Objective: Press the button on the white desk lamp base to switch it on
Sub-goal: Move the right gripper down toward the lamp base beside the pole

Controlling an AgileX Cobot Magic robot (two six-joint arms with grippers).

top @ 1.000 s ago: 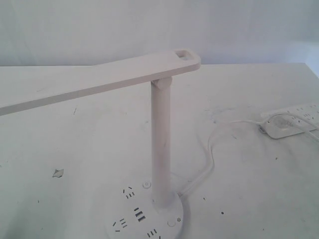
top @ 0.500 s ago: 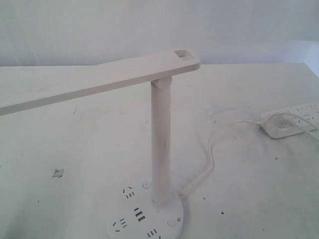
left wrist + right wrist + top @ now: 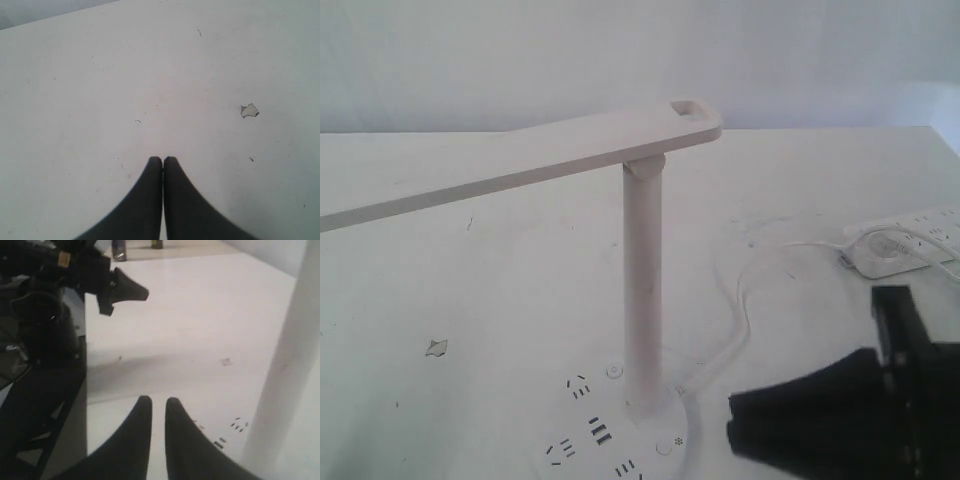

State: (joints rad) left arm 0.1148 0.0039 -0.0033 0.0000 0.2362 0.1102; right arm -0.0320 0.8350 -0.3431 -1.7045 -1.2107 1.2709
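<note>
On a scuffed white table (image 3: 470,300), the white desk lamp (image 3: 643,250) stands upright near the bottom centre of the exterior view. Its long flat bar head (image 3: 520,158) stretches out to the left. A rectangular hole marks the bar's right end, just above the slim pole (image 3: 642,320).

The lamp base (image 3: 650,428) is a flat round disc at the foot of the pole, partly cut off by the lower edge of the frame. You can make out dark socket slots on it. A small round button (image 3: 665,447) sits on its right side, and a second button (image 3: 614,371) lies near its far rim. A white cable (image 3: 715,362) runs from behind the base toward a white power strip (image 3: 905,245) at the right of the table.

Your right gripper (image 3: 732,420) sits at the lower right, its tip pointing left at the base, just beside the right rim and apart from it. Its own wrist view shows the fingers nearly together with only a thin slit between them, gripping nothing, and the lamp pole close by.

Your left gripper (image 3: 162,159) appears in its own wrist view and at the upper left of the right wrist view. Its fingers are pressed together, holding nothing, over bare table with a small chipped mark (image 3: 249,110) nearby.
</note>
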